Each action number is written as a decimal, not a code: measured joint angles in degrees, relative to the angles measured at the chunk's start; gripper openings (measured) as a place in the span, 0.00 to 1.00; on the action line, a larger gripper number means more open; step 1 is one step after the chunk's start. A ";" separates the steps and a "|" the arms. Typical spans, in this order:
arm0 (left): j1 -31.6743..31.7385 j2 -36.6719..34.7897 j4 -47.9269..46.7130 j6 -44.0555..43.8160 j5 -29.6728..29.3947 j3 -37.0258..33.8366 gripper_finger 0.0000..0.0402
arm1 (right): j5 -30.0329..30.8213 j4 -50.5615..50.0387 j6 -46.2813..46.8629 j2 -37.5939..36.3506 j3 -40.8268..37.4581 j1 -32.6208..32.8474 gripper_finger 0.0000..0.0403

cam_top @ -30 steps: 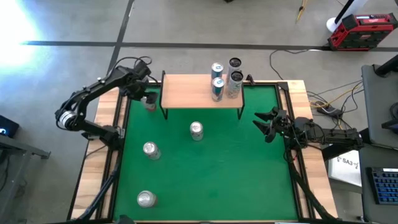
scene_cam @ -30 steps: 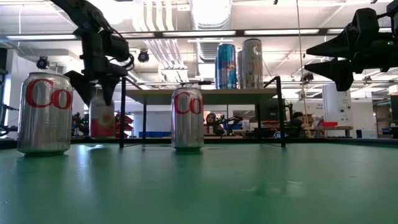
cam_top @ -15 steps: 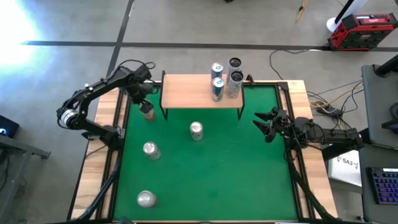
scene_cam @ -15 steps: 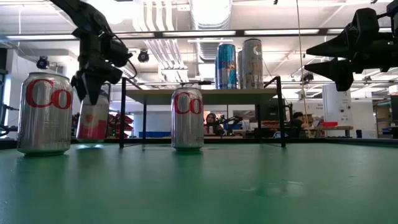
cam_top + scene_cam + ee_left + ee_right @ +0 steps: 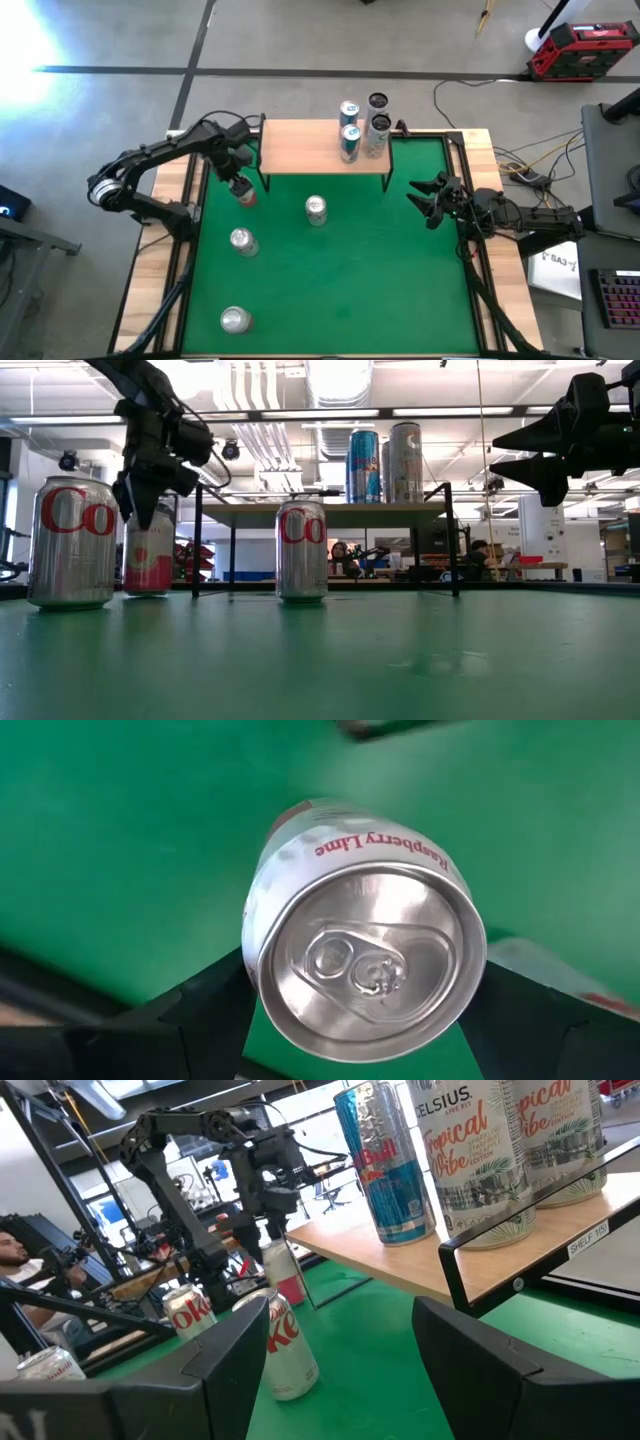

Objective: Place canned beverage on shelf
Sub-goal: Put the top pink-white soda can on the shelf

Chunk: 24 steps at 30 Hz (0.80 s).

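Observation:
My left gripper (image 5: 238, 178) is shut on a white and red "Raspberry Lime" can (image 5: 365, 955), just in front of the shelf's left front leg (image 5: 197, 540). In the low view the can (image 5: 148, 555) sits below the gripper (image 5: 150, 495), slightly tilted. The shelf (image 5: 310, 146) has a light wooden top on black legs at the table's far edge, and several tall cans (image 5: 362, 125) stand at its right end. My right gripper (image 5: 425, 200) is open and empty above the table's right side. My left gripper pinches the can's upper wall just below the top rim (image 5: 262, 982) between its two fingers, one on each side. The fingers (image 5: 215, 1005) come from above, pointing down. The can hangs slightly tilted, its red base (image 5: 147, 582) at table level; whether it touches I cannot tell.
Three silver Coke cans stand on the green mat: one before the shelf's middle (image 5: 316, 209), one at the left (image 5: 243, 241), one near the front edge (image 5: 235, 319). The mat's middle and right are bare. People show in the room behind.
My left gripper has carried the can from beside the shelf's left end toward the table's near edge and a little right, and has come down. The can, upright and clear of the table before, is now lower and slightly tilted.

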 joint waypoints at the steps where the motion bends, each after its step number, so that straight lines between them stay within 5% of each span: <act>1: -1.05 -0.58 -0.13 -0.98 0.57 -0.04 0.72 | 0.01 -0.01 0.00 0.00 0.00 0.01 0.59; 13: -18.65 -7.70 0.50 -18.60 -3.84 -0.74 0.72 | 0.01 0.00 0.00 -0.02 -0.01 -0.01 0.59; 24: -34.46 -5.79 6.73 -30.10 -9.10 -0.08 0.72 | 0.01 0.00 0.00 -0.01 -0.01 0.01 0.59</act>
